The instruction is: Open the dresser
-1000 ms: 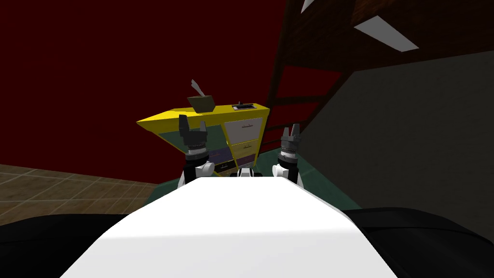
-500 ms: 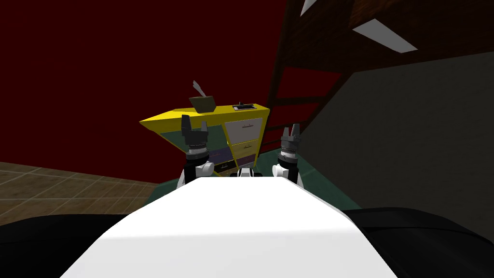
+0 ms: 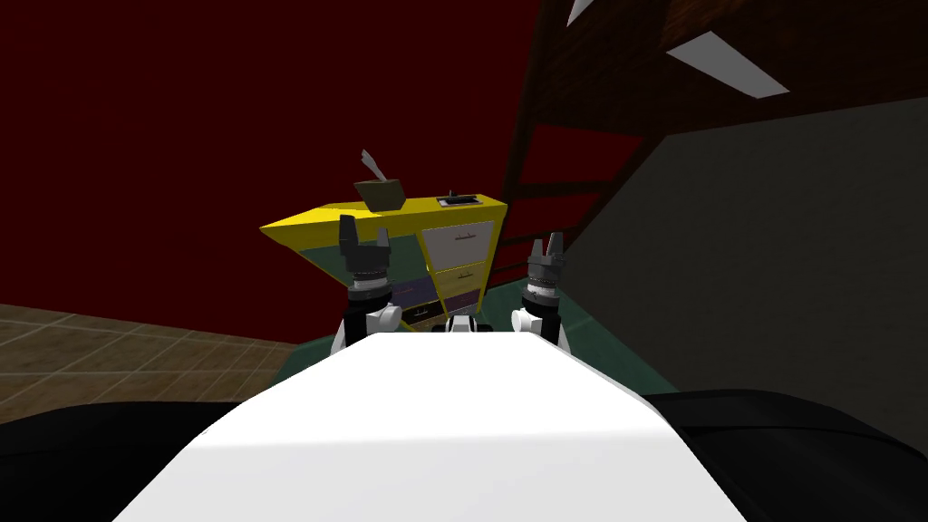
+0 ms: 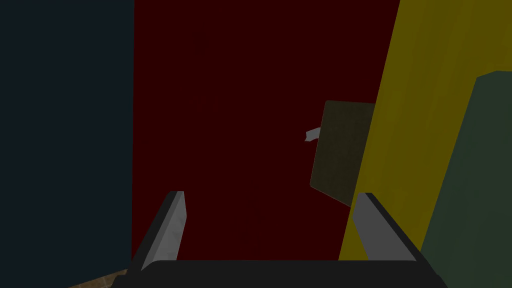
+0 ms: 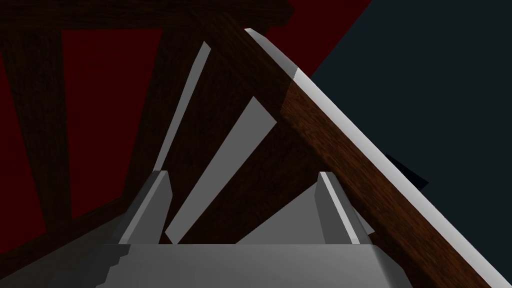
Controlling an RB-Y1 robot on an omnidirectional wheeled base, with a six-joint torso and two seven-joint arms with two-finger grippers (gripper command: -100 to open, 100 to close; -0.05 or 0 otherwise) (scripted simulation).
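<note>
The left gripper (image 3: 364, 234) is held up with its fingers spread wide and nothing between them, in front of the upper left part of the yellow dresser (image 3: 458, 265). The right gripper (image 3: 546, 245) is likewise parted and empty, off the dresser's right edge. A brown box (image 3: 379, 194) is seen on the dresser top, before a dark red wall (image 3: 227, 136).

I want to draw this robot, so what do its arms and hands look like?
Both arms have round white joints, then a ribbed grey wrist. The left gripper and right gripper are each a boxy block with two thin, flat, light grey fingers, like little blades. The left block looks dark and the right one looks grey.
</note>
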